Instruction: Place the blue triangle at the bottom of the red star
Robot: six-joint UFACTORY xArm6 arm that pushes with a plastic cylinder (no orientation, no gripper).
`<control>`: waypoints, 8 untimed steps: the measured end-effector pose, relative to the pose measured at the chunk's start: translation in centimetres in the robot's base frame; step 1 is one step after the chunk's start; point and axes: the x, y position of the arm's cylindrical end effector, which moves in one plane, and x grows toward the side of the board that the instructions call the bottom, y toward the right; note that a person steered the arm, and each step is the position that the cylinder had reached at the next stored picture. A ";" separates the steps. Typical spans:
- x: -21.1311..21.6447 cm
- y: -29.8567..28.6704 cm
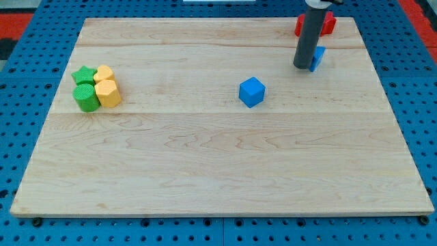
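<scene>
- Camera view, one frame: wooden board [218, 178] on a blue pegboard surface [20, 137]; the part of the board nearest the view's bottom carries no blocks.
- Mid-board, a little toward the view's right: blue cube [251, 91], standing alone, well apart from every other block.
- View's left, about the same depth: a tight cluster of four. Green cylinder [86, 98] and yellow hexagonal block [108, 93] sit in front, touching side by side; green star [84, 75] and a second yellow block [104, 73] sit just behind them. Shape of the rear yellow block not clear.
- Farther back, view's right: my rod [308, 34] comes down from the view's top; my tip [302, 66] rests on the board.
- Tool has no jaws to open or close; it is a plain rod, holding nothing.
- Blue triangle [319, 57] lies just beside the tip on the view's right, partly hidden by the rod; contact looks likely, cannot confirm.
- Farthest, at the board's top edge: red star [326, 24], partly behind the rod. Blue triangle sits just below it in the view, near but apart.
</scene>
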 end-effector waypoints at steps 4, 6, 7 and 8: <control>-0.6 2.4; -5.9 3.7; -5.0 3.7; -3.1 4.0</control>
